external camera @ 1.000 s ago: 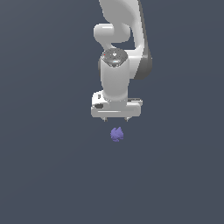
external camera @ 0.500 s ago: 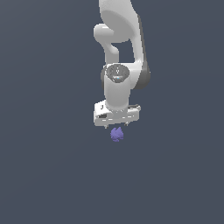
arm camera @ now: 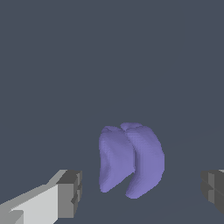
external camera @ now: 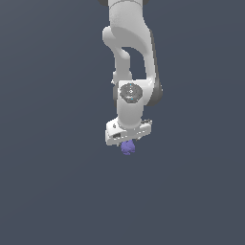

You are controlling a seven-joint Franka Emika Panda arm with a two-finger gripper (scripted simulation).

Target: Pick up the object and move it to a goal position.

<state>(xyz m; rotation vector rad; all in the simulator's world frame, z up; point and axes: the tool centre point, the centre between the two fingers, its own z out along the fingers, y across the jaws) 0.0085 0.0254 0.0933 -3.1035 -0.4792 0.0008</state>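
The object is a small purple, lumpy blob [external camera: 127, 148] lying on the dark grey floor. In the exterior view the white arm reaches down over it, and the gripper [external camera: 128, 142] hides its upper part. In the wrist view the object [arm camera: 131, 159] lies between the two fingertips, one grey pad [arm camera: 70, 194] on one side and the other pad [arm camera: 213, 189] at the picture's edge. The gripper [arm camera: 141, 192] is open, with a gap on both sides of the object. Neither pad touches it.
A flat dark grey floor [external camera: 57, 182] spreads all around the arm. No other object or marker shows in either view.
The arm has come down and turned its hand a little. The gripper, which hung above the object, now sits low around it and covers its top.
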